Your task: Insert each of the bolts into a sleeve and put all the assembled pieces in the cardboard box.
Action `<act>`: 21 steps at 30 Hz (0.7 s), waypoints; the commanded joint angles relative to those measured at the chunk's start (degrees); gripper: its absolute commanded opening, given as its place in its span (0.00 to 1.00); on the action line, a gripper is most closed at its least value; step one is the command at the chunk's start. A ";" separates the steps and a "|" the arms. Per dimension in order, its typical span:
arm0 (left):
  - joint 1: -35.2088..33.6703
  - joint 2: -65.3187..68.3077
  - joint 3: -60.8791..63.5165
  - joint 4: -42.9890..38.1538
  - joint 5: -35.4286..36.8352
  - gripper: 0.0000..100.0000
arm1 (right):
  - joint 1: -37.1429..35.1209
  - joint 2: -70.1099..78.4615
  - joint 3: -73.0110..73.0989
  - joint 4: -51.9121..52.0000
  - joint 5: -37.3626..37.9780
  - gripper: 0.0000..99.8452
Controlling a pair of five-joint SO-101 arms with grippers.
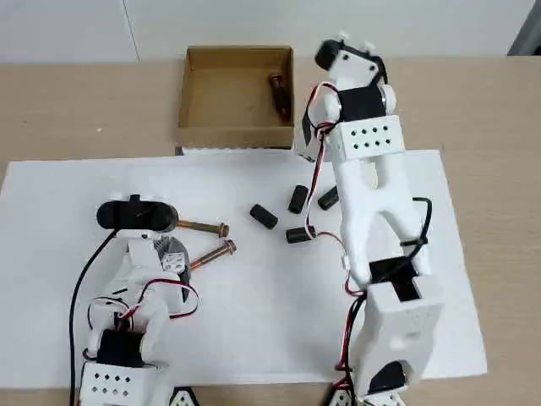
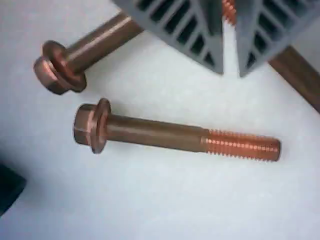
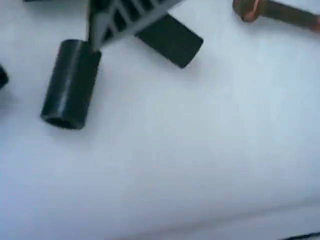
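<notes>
Bolts lie loose beneath the left tool (image 2: 230, 70), which holds nothing; right tool (image 3: 125, 17) over sleeves (image 3: 70, 85), grip cannot be told

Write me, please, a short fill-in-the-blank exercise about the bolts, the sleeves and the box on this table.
1. On the white sheet lie ___ loose bolts.
2. The number of black sleeves lying loose on that sheet is ___.
3. One bolt already in a sleeve lies inside the ___.

Missing words: three; four; cardboard box.
</notes>
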 commanded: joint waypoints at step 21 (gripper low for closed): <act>0.35 -0.70 -0.22 -1.32 -0.18 0.00 | 1.36 12.18 -2.46 0.92 -10.11 0.16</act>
